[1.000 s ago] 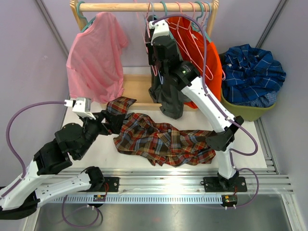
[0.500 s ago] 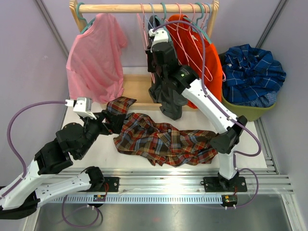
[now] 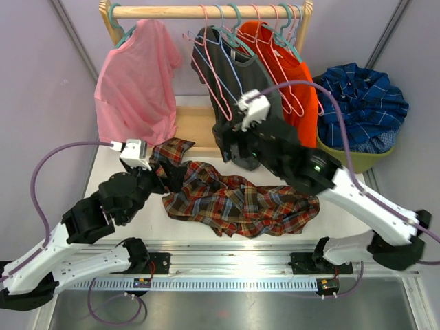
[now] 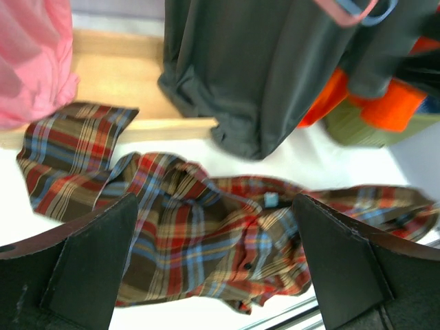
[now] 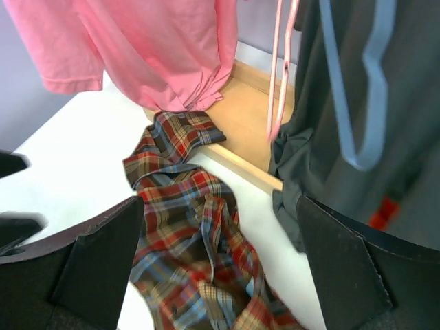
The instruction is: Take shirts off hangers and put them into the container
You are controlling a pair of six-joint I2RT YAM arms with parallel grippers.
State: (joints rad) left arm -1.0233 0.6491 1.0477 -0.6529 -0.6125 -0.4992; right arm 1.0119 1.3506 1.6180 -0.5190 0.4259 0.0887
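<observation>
While the left pincer [image 4: 213, 206] and right pincer [image 5: 220, 203] gape wide and empty, the plaid shirt [image 3: 234, 199] lies stretched left-to-right.

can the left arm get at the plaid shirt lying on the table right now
Probably yes: the left gripper is open right at the plaid shirt's left end, with nothing between them.

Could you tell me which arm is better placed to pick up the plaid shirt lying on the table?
Left, probably. The left gripper, open, hovers at the left end of the plaid shirt. The right gripper, also open, is up by the hanging dark grey shirt, though nearer the container.
</observation>
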